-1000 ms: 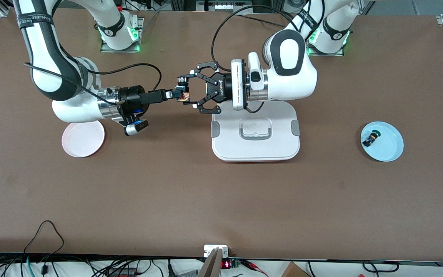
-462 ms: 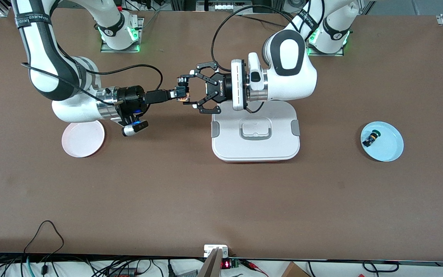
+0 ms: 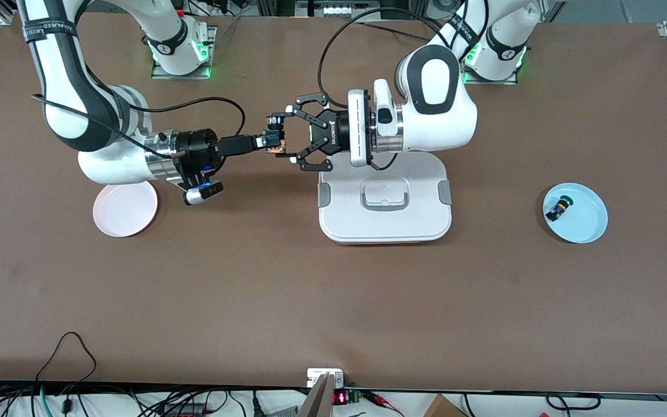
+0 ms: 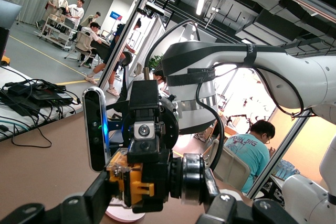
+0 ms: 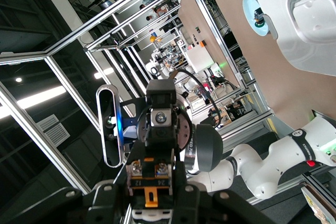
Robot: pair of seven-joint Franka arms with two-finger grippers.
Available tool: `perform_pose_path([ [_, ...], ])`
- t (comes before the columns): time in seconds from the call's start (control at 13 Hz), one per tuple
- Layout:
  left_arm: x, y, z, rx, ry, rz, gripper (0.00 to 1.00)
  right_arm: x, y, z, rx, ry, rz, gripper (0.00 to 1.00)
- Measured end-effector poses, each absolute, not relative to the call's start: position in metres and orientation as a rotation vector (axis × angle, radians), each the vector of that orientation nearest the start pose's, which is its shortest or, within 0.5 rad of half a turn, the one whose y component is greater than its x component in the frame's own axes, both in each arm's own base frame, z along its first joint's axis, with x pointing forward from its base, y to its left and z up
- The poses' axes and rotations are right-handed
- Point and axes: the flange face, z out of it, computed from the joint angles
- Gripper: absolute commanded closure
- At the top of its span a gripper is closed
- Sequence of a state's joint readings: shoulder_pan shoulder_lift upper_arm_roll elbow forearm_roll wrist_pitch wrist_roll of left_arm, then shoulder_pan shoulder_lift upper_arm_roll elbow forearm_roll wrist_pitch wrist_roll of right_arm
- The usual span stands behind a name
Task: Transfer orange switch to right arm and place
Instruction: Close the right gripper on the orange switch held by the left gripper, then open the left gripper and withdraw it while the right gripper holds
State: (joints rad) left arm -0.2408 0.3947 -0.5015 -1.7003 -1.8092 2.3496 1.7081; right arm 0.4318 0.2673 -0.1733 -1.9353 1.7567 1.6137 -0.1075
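Observation:
The orange switch, a small black piece with an orange-yellow body, hangs in the air over the table beside the white container. My right gripper, slim and black, is shut on it. My left gripper, the black claw-like one, faces it with its jaws spread, one finger near each end of the switch. In the left wrist view the switch lies across the left gripper. In the right wrist view the switch sits clamped in the right gripper.
A white lidded container stands mid-table under the left wrist. A pink plate lies under the right arm. A light blue plate toward the left arm's end holds a black-and-blue switch with a green cap.
My right wrist has shifted slightly toward its own end of the table, the switch now held in its fingers. The left arm has not moved.

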Motion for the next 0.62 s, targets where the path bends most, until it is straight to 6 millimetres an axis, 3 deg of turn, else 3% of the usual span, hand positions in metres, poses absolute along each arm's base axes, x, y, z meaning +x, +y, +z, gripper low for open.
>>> perform_pose_path([
  [0.62, 0.5324, -0.4386, 0.4397, 1.479, -0.755, 0.889, 0.0, 0.5588, 0.2609, 0.4151, -1.481, 0.304, 0.52, 0.77],
])
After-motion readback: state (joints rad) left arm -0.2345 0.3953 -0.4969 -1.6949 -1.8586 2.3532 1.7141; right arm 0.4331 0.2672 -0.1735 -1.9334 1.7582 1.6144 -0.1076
